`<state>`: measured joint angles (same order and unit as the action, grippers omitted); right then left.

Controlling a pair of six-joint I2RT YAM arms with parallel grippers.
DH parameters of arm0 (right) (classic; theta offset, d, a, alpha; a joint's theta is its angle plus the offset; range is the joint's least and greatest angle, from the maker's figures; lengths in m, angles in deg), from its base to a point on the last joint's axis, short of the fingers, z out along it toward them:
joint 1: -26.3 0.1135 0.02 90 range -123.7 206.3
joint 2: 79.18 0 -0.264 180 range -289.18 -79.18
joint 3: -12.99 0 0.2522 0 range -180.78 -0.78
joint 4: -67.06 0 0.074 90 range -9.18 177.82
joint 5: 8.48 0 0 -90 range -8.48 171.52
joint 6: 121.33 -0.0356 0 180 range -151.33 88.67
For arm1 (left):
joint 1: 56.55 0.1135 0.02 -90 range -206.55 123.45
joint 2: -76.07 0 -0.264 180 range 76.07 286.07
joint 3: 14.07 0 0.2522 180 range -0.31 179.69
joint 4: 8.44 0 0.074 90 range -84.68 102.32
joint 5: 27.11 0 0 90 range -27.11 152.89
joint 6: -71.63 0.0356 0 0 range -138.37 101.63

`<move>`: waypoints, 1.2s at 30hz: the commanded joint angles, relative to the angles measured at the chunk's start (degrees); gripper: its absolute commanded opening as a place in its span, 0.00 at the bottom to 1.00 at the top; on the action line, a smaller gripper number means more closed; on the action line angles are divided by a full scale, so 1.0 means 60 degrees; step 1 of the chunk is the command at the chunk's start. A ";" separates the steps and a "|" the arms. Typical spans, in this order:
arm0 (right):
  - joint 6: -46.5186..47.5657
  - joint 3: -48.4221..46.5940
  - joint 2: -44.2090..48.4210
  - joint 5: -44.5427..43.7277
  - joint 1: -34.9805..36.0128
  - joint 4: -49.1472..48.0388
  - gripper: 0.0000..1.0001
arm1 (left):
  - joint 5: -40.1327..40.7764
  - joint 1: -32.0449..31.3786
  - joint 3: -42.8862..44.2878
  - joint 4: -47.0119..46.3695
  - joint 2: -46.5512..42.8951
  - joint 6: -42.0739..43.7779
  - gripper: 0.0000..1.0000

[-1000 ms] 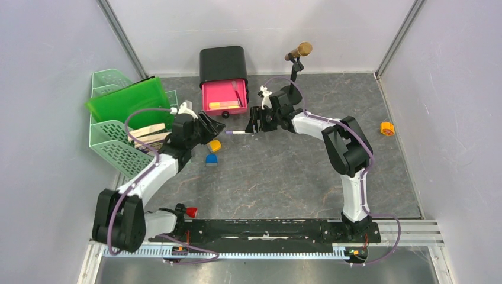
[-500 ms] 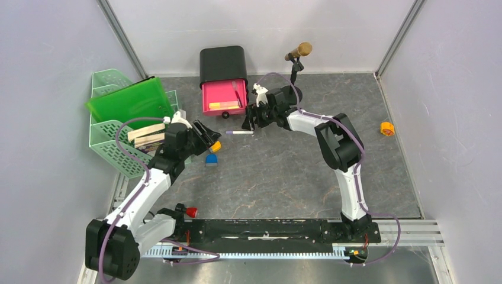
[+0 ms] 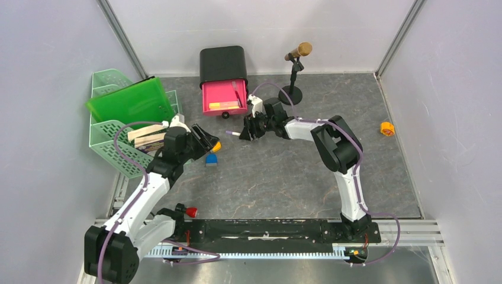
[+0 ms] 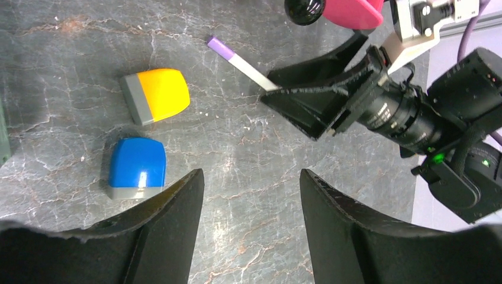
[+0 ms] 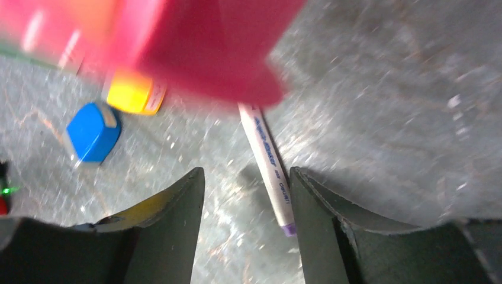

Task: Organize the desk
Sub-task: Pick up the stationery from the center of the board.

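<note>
Right end effector (image 5: 245, 176) is down low on the dark marbled surface (image 3: 284, 177), fingers (image 5: 171, 236) spread wide and nothing clamped. There's the pen (image 5: 265, 155), lying flat between them and hugging one finger rather than sitting centred. Over on the left, the left end effector (image 4: 251, 177) hangs wide open too, empty, above a blue block (image 4: 136, 168) and a yellow block (image 4: 157, 94).

This looks like the grab on the pen, with the open pink drawer (image 3: 224, 94) just beyond on the far side as its likely home. To do it well, I'd nudge sideways so the barrel sits mid-gap. Then close across the barrel, take it near the middle so it can't swing, and lift clear before turning toward that drawer front, which is very close.

The pen's long axis runs roughly left to right, with the free purple end pointing left toward the other arm. The surface itself lies flat, spreading from the near rail (image 3: 260, 229) to the far wall (image 3: 254, 29). It's wider than it is deep, so its long axis runs left-right, and its edges run left-right and near-far.
</note>
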<state>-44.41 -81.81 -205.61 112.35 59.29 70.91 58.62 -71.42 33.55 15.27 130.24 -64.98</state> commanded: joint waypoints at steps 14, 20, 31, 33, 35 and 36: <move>0.0769 0.2064 0.1238 -0.2889 0.1652 0.2125 0.37 | 0.0758 -0.0024 -0.0225 0.0275 -0.0729 -0.0036 0.68; 0.0592 0.2154 0.1324 -0.3565 0.1664 0.2663 0.27 | 0.0478 -0.0021 -0.0349 0.0354 -0.0651 -0.0164 0.69; 0.0492 0.1675 0.1549 -0.3405 0.1950 0.2394 0.55 | 0.0456 -0.0014 -0.0583 0.0545 -0.0719 -0.0286 0.69; 0.0357 0.1366 0.1396 -0.3797 0.2043 0.2508 0.60 | 0.0441 -0.0021 -0.0591 0.0537 -0.0713 -0.0303 0.69; 0.0142 0.0852 0.1111 -0.4295 0.2089 0.2856 0.62 | 0.0438 -0.0016 -0.0598 0.0553 -0.0707 -0.0317 0.70; 0.0084 0.0596 0.0894 -0.4528 0.2091 0.3043 0.62 | 0.0439 -0.0019 -0.0594 0.0563 -0.0728 -0.0317 0.70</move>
<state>-42.11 -73.75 -195.60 92.30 71.47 81.20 61.85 -71.42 30.08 19.08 126.70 -65.50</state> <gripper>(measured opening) 0.612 0.692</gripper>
